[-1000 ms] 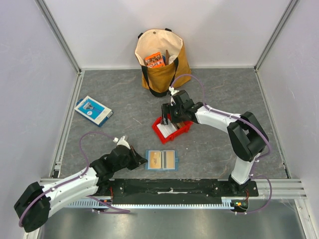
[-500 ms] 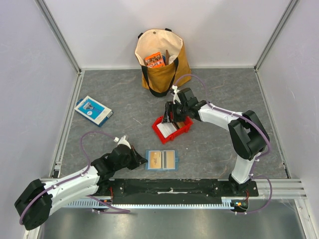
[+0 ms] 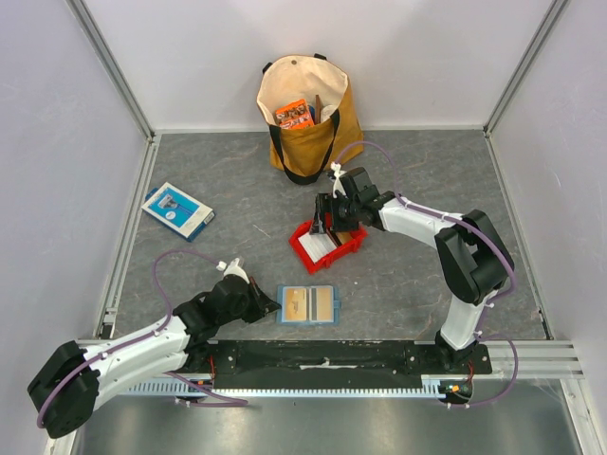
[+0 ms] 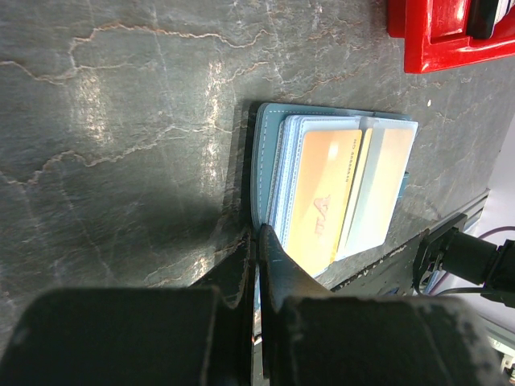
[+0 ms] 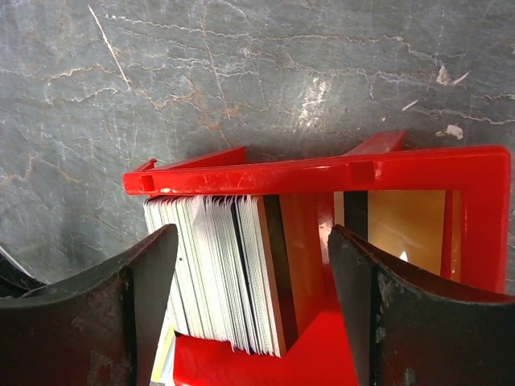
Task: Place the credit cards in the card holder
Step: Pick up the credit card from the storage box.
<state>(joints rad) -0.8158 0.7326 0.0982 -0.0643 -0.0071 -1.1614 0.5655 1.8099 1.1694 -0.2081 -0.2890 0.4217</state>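
The teal card holder (image 3: pixel 308 305) lies open near the front edge, with orange-tan cards (image 4: pixel 322 193) in its pockets. My left gripper (image 3: pixel 273 305) is shut, and its tips (image 4: pixel 257 235) pinch the holder's (image 4: pixel 269 153) left edge. A stack of white-grey credit cards (image 5: pixel 217 265) stands on edge in the red bin (image 5: pixel 322 173). My right gripper (image 5: pixel 251 233) hangs open over that bin (image 3: pixel 327 245), one finger (image 5: pixel 137 297) left of the stack and the other (image 5: pixel 378 305) to its right. The right gripper holds nothing. A tan card (image 5: pixel 402 225) lies in the bin's other compartment.
A tan tote bag (image 3: pixel 305 114) with packets inside stands at the back. A blue-and-white flat box (image 3: pixel 177 209) lies at the left. Metal rails and white walls close in the grey mat on all sides.
My right gripper has shifted slightly right and back over the red bin, its jaws staying wide. The left arm and the card holder have not moved.
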